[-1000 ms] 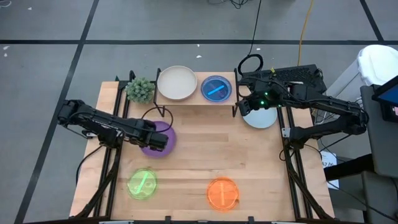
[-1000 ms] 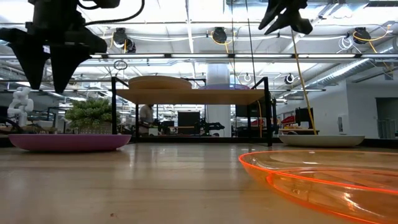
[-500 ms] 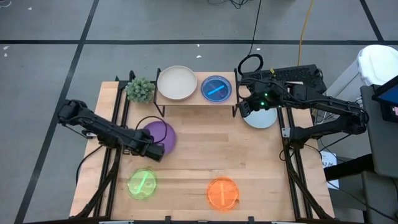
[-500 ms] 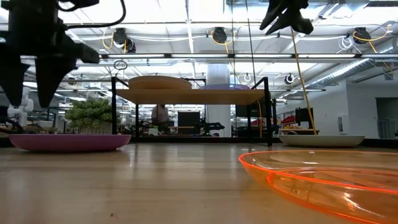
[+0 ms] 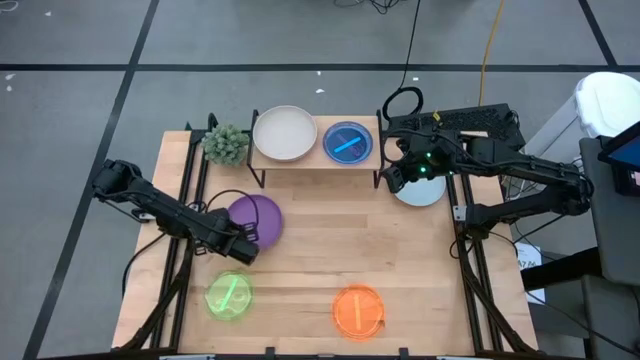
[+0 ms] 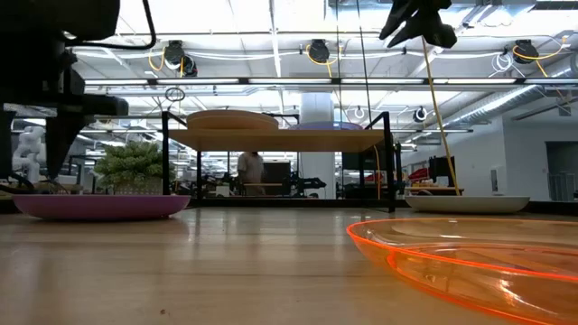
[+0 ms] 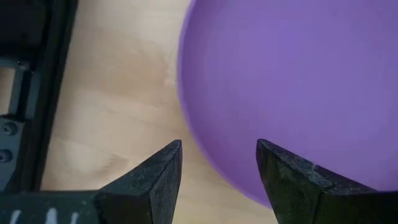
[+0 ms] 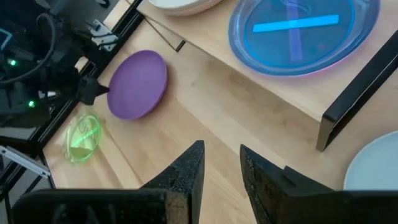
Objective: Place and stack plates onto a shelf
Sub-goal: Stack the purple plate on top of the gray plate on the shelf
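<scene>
Plates lie scattered over a light-wood desk (image 5: 320, 260) that stands on a grey floor crossed by dark lines. The low view looks level across the wood into a large hall with white ceiling beams, hanging lamps and cables, and a person (image 6: 250, 171) standing far back. At the far edge of the desk stands the shelf (image 5: 315, 158), a low wooden platform on dark legs; on it sit a cream-white plate (image 5: 284, 133) and, beside it, a blue see-through plate (image 5: 347, 141) with a bright bar across its middle. A small green plant (image 5: 226, 144) stands just beside the shelf on the left. A purple plate (image 5: 256, 218) rests on the desk left of centre, a green see-through plate (image 5: 229, 296) lies near the front edge on the left, an orange see-through plate (image 5: 357, 311) near the front at the middle, and a grey-blue plate (image 5: 420, 189) sits to the right of the shelf. The left pincer (image 5: 240, 248) hangs at the near rim of the purple plate with its fingers (image 7: 155, 180) spread apart and holding nothing. The right pincer (image 5: 392, 178) hovers above the desk between the shelf and the grey-blue plate, fingers (image 8: 183, 171) set narrowly with an empty gap between them. Large printed writing shows on a white paper at the right of the desk.
</scene>
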`<state>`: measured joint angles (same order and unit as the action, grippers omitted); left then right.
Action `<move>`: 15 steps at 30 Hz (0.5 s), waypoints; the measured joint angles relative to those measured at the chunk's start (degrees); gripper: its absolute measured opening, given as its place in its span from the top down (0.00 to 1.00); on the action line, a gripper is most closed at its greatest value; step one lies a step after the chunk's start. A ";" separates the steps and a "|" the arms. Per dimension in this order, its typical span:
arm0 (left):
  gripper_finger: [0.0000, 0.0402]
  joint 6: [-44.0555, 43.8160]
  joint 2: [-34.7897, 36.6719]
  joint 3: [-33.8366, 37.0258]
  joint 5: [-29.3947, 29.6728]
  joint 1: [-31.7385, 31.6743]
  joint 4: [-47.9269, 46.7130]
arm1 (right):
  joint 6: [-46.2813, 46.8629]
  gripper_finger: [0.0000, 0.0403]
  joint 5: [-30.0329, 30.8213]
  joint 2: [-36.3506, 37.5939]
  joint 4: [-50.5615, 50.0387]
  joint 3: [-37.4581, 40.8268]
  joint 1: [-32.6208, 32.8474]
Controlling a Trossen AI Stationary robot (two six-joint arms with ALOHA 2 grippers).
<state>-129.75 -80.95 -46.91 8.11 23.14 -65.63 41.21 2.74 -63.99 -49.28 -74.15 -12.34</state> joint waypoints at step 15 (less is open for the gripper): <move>0.48 0.18 0.00 8.72 0.40 -0.61 12.82 | 0.09 0.78 0.16 0.00 -1.61 0.00 1.95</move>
<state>-129.56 -80.95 -38.19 8.51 22.52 -52.81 41.30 2.91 -63.99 -50.89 -74.15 -10.38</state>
